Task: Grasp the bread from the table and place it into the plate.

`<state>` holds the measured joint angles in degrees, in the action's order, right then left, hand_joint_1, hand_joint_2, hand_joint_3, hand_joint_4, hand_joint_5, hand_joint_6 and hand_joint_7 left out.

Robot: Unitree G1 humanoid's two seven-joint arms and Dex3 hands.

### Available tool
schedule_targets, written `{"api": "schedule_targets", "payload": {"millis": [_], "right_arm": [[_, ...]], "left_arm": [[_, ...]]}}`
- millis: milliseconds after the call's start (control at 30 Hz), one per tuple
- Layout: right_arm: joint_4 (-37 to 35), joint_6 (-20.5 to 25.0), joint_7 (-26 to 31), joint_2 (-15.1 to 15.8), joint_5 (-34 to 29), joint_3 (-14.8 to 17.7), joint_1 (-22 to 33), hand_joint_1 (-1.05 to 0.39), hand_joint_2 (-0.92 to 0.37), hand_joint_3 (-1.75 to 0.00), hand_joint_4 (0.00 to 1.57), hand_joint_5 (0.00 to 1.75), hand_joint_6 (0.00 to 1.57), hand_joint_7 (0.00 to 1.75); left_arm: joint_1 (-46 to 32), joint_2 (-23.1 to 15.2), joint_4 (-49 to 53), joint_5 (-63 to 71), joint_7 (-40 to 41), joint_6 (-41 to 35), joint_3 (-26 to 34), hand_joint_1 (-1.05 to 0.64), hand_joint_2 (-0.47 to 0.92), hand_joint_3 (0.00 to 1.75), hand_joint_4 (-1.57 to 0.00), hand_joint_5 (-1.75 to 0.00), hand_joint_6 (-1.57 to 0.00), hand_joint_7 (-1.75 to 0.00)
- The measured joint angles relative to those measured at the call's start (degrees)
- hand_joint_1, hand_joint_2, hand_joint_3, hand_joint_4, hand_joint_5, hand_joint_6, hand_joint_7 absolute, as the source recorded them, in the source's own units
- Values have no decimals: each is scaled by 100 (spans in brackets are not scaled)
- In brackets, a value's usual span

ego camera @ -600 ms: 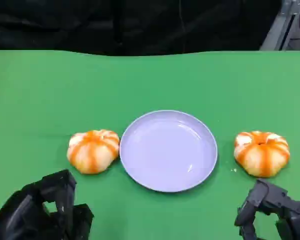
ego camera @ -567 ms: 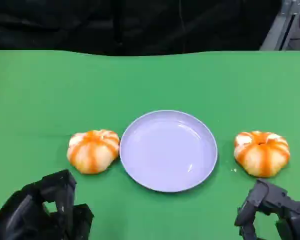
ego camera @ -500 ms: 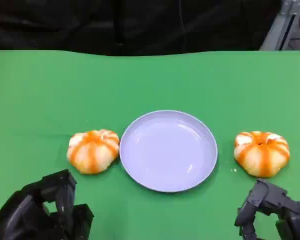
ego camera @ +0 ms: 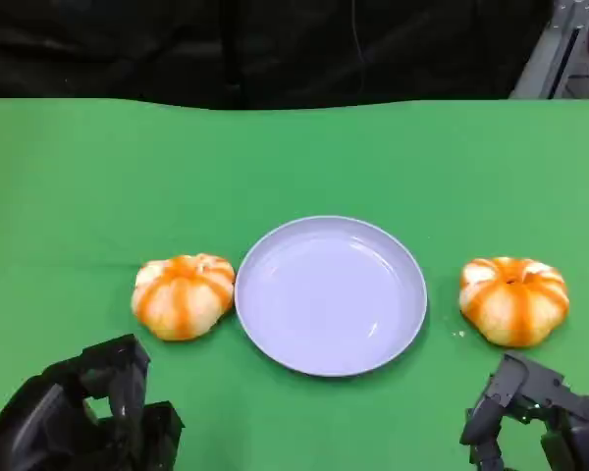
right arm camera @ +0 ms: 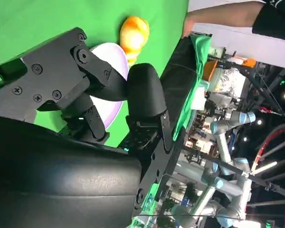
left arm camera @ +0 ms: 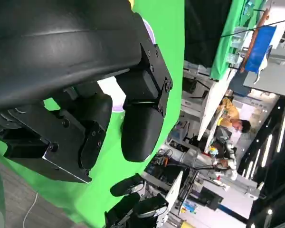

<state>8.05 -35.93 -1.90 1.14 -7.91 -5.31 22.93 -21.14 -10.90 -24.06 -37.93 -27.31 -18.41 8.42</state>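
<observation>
Empty plate (ego camera: 330, 295) flanked by bread at 9 o'clock (ego camera: 183, 295) and bread at 3 o'clock (ego camera: 513, 299); left hand (ego camera: 83, 417) and right hand (ego camera: 535, 410) hold nothing, fingers closed.

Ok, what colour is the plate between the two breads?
Pale lavender, glossy and plain, without any pattern. The plate shows best in the head view.

No writing, label, brand, number or sign can be read in any view; the workshop clutter beyond the desk (ego camera: 294, 157) is too blurred.
</observation>
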Motion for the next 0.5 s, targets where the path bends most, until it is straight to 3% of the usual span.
{"api": "schedule_targets", "payload": {"millis": [500], "right_arm": [[0,0,0,0,1,-1,0,-10,-53,-120,83,175,74,157]], "left_arm": [[-1,0,0,0,0,0,0,18,57,166,-106,-175,-94,-175]]}}
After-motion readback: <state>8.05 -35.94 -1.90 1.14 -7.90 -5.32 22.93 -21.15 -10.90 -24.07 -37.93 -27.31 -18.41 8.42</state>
